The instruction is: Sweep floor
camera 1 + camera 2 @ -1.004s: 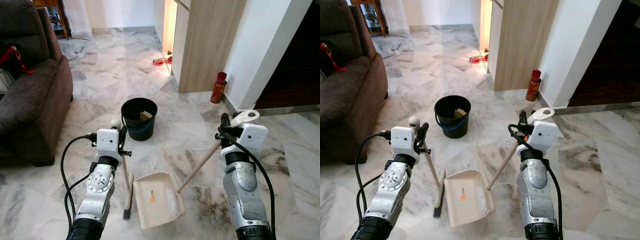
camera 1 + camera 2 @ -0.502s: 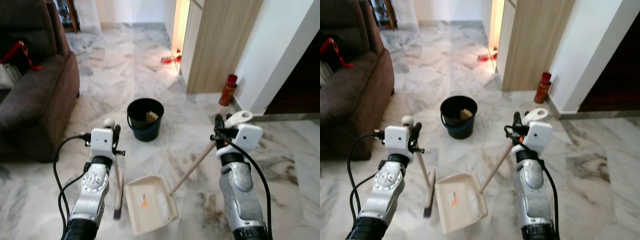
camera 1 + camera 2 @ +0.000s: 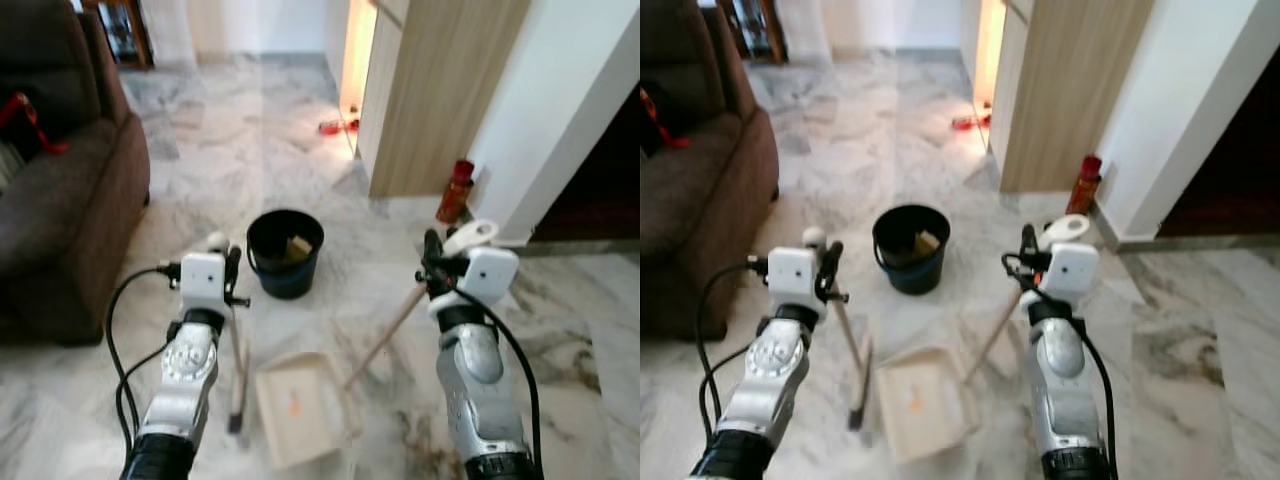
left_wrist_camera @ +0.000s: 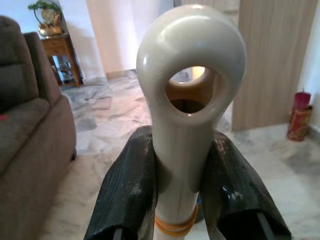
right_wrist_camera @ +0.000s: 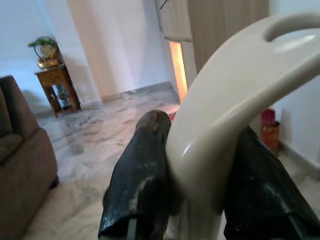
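My left gripper (image 3: 226,266) is shut on the cream top of a broom (image 3: 238,365), whose brush end rests on the marble floor. The left wrist view shows the broom's looped tip (image 4: 191,90) clamped between both black fingers (image 4: 127,190). My right gripper (image 3: 436,262) is shut on the curved grip of a cream dustpan's long handle (image 3: 385,335). The dustpan (image 3: 300,405) lies on the floor between my arms, just right of the brush. In the right wrist view its grip (image 5: 225,125) sits between the fingers (image 5: 142,175).
A black bucket (image 3: 285,252) with some scraps inside stands just ahead on the floor. A brown sofa (image 3: 60,210) is at the left. A wooden cabinet (image 3: 440,90), a red can (image 3: 455,190) and a dark doorway (image 3: 600,170) are at the right.
The whole picture has shifted and grown blurred, so the camera has moved. Both grippers keep the same hold on broom and dustpan, and the bucket sits slightly nearer.
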Available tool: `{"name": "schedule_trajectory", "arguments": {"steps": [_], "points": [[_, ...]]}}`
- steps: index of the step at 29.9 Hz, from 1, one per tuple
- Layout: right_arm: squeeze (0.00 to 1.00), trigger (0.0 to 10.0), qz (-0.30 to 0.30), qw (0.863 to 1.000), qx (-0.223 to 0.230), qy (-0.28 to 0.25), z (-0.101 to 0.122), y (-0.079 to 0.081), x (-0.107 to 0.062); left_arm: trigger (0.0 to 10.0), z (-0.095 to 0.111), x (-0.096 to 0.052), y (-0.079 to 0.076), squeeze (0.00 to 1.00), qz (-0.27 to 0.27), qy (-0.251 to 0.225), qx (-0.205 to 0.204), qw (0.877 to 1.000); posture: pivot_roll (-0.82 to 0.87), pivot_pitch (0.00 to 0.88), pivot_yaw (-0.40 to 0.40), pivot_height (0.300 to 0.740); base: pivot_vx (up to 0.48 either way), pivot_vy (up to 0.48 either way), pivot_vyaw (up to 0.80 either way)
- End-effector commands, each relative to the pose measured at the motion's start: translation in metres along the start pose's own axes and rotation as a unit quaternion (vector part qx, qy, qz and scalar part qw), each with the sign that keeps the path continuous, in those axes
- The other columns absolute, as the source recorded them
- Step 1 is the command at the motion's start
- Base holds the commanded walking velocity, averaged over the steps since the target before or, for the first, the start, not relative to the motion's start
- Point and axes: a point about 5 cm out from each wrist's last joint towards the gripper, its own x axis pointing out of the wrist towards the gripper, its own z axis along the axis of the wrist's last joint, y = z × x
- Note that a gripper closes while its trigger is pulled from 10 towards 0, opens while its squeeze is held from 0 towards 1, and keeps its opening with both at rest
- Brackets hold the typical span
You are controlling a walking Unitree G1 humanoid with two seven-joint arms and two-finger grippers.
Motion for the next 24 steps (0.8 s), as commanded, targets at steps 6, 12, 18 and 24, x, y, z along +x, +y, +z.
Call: {"name": "schedule_trajectory", "arguments": {"steps": [6,12,18,24], "points": [[0.0,10.0,0.005,1.0,-0.009,-0.02,0.01,-0.0021,0.0015,10.0,0.0106,0.0029,-0.0076,0.0,-0.009,-0.025,-0.008,1.0,0.0,0.0,-0.017,0.74,0.326,0.0,0.0],[0.0,10.0,0.008,1.0,-0.008,-0.019,0.0101,-0.0016,0.0016,10.0,0.0099,0.0024,-0.0082,0.0,-0.01,-0.025,-0.01,1.0,0.0,0.0,-0.019,0.74,0.326,0.0,0.0],[0.0,10.0,0.014,1.0,-0.007,-0.018,0.0104,-0.0005,0.0018,10.0,0.0099,0.0027,-0.0089,0.0,-0.01,-0.025,-0.01,1.0,0.0,0.0,-0.021,0.74,0.326,0.0,0.0],[0.0,10.0,0.018,1.0,-0.006,-0.018,0.0101,0.0004,0.0015,10.0,0.0098,0.0025,-0.0088,0.0,-0.01,-0.025,-0.009,1.0,0.01,0.0,-0.023,0.74,0.328,0.0,0.0]]}}
